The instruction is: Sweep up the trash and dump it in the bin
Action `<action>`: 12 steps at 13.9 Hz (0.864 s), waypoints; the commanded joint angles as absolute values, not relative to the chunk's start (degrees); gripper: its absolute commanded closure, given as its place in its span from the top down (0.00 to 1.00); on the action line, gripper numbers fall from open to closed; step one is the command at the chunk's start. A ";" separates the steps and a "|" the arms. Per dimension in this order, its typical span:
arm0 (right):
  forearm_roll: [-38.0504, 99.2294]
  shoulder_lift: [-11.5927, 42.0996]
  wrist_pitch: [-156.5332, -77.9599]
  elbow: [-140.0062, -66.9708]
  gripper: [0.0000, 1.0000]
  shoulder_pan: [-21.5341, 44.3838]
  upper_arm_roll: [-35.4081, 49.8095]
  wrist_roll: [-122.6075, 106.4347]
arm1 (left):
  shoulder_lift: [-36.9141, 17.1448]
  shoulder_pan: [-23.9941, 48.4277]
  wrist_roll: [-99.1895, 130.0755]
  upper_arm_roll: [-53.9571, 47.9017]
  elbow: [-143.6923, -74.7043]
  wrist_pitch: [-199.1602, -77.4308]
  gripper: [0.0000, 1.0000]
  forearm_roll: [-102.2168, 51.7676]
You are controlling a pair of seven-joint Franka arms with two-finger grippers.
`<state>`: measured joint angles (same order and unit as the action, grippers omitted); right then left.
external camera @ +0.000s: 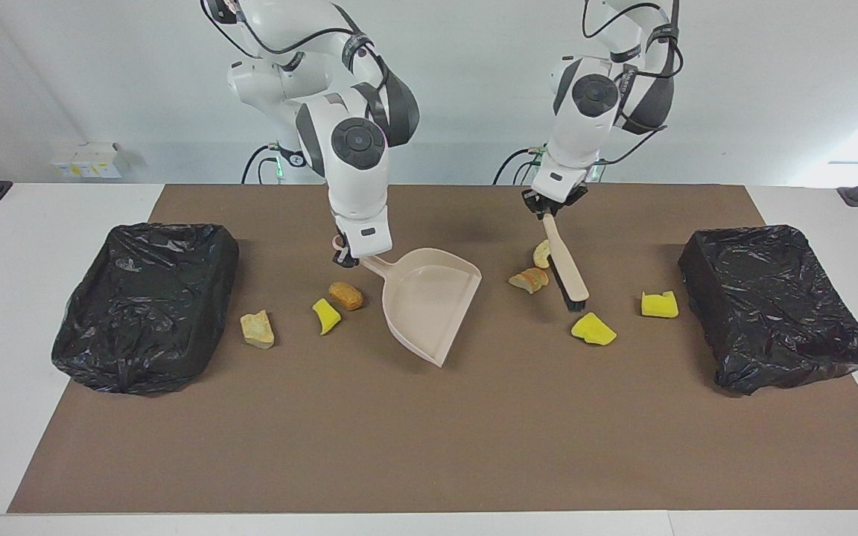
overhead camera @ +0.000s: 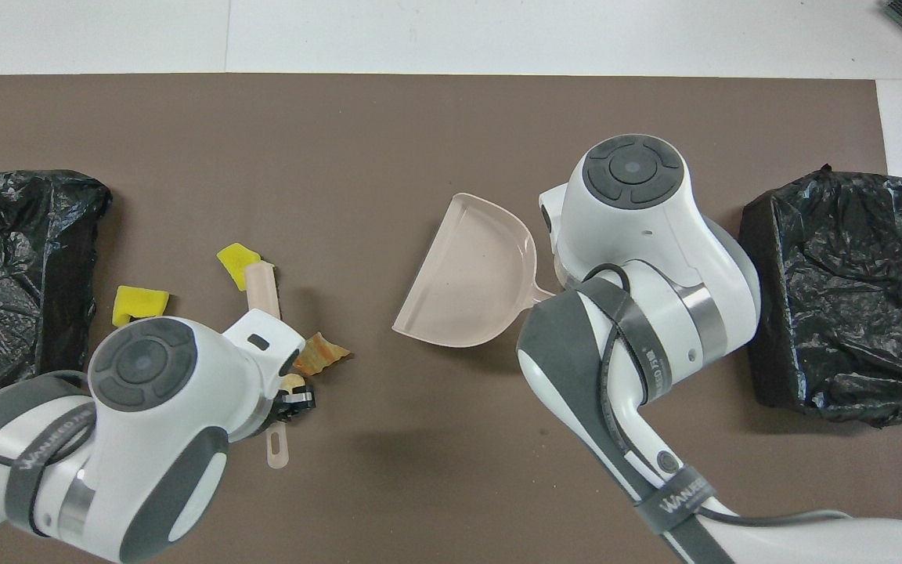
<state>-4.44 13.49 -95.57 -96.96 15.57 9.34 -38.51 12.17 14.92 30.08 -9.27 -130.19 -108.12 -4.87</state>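
My right gripper [external camera: 345, 257] is shut on the handle of the beige dustpan [external camera: 429, 301], whose open edge faces the left arm's end; the pan also shows in the overhead view [overhead camera: 470, 278]. My left gripper [external camera: 550, 208] is shut on the beige brush [external camera: 567, 264], bristles down above the mat. Two bread-like chunks [external camera: 529, 280] [external camera: 541, 254] lie on the mat below the brush. Two yellow wedges [external camera: 593, 329] [external camera: 659, 304] lie toward the left arm's end. A tan chunk [external camera: 258, 328], a yellow wedge [external camera: 325, 316] and an orange-brown lump [external camera: 346, 295] lie beside the pan, toward the right arm's end.
Two bins lined with black bags stand on the brown mat [external camera: 429, 447], one at the right arm's end [external camera: 146, 305] and one at the left arm's end [external camera: 775, 305]. In the overhead view the right arm [overhead camera: 631, 235] hides the chunks beside the pan.
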 commanded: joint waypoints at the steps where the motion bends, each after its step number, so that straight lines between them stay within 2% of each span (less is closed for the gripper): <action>1: -7.45 9.15 -96.68 -103.08 0.00 15.29 9.58 -44.01 | 12.22 11.17 27.69 -10.11 -129.90 -107.40 0.00 -1.35; 3: -8.52 7.74 -97.81 -105.72 0.00 15.38 9.58 -48.50 | 12.22 10.90 27.86 -10.11 -129.81 -107.49 0.00 5.51; 6: -8.70 5.01 -102.74 -111.00 0.00 17.13 9.67 -50.45 | 12.22 6.34 26.99 -10.11 -129.99 -108.28 0.00 10.17; 10: -12.30 5.10 -104.93 -113.81 0.00 18.89 9.67 -51.15 | 12.13 -5.34 13.92 -10.02 -131.83 -114.23 0.00 10.98; 12: -12.39 4.49 -107.13 -116.01 0.00 18.90 9.67 -54.21 | 11.95 -7.38 11.17 -10.11 -132.45 -116.80 0.00 11.69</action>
